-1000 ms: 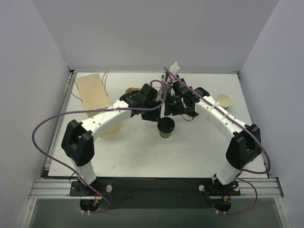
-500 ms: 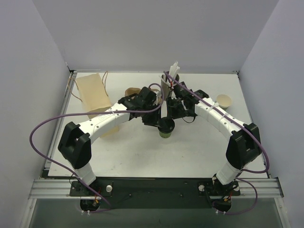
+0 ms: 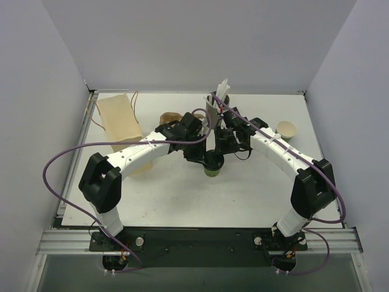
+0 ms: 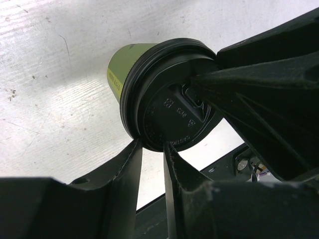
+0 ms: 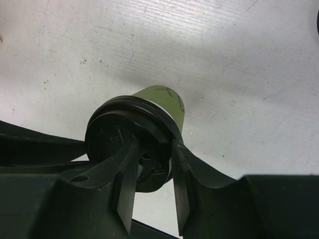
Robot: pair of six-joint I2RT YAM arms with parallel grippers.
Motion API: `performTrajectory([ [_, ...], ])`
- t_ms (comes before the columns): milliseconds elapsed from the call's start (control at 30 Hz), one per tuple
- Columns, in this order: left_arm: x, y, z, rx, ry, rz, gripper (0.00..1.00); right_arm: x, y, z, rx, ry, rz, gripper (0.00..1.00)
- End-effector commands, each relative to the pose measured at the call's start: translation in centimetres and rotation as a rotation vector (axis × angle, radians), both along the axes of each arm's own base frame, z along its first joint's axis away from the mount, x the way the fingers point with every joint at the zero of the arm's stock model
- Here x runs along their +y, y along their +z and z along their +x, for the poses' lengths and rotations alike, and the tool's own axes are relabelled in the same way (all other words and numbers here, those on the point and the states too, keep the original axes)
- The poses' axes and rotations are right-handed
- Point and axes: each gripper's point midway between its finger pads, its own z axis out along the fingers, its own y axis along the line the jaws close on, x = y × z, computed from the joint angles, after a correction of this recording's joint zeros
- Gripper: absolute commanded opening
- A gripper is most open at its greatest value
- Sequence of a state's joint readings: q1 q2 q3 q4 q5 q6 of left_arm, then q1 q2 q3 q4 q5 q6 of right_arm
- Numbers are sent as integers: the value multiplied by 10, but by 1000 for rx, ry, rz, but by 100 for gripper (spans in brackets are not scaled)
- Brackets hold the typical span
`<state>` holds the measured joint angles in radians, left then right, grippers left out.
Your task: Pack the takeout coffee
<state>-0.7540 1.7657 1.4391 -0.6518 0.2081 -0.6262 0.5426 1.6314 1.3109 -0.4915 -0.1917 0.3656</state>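
The takeout coffee, a small green cup (image 3: 212, 171) with a black lid (image 3: 213, 160), stands mid-table. It also shows in the left wrist view (image 4: 122, 64) and the right wrist view (image 5: 164, 99). My left gripper (image 3: 203, 156) comes from the left. In the left wrist view its narrow jaws (image 4: 152, 147) pinch the lid's (image 4: 169, 99) near rim. My right gripper (image 3: 222, 151) comes from the right. In the right wrist view it (image 5: 153, 147) straddles the lid's (image 5: 107, 134) opposite rim, one finger on top and one outside.
A brown paper bag (image 3: 118, 118) lies at the back left. A grey cup of white straws (image 3: 216, 100) stands just behind the grippers. A tan cup (image 3: 286, 129) stands at the right, a brown cardboard cup (image 3: 168, 117) carrier behind my left arm.
Both grippers have moved slightly at the cup's lid and narrowed their jaws. The cup has stayed in place.
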Motion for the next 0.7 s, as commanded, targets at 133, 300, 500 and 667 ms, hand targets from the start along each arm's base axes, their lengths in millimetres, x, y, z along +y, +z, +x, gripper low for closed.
performTrajectory([
  [133, 4, -5, 18, -39, 24, 85, 30, -5, -1, -18, 47, -57, 31, 26],
  [300, 10, -9, 27, -66, 21, 152, 30, -8, -1, -25, 57, -87, 43, 26],
  [500, 11, -11, 32, -74, 17, 174, 30, -7, 3, -29, 67, -114, 65, 26],
  [667, 12, -15, 32, -69, 14, 182, 30, -8, -5, -31, 99, -133, 48, 26],
])
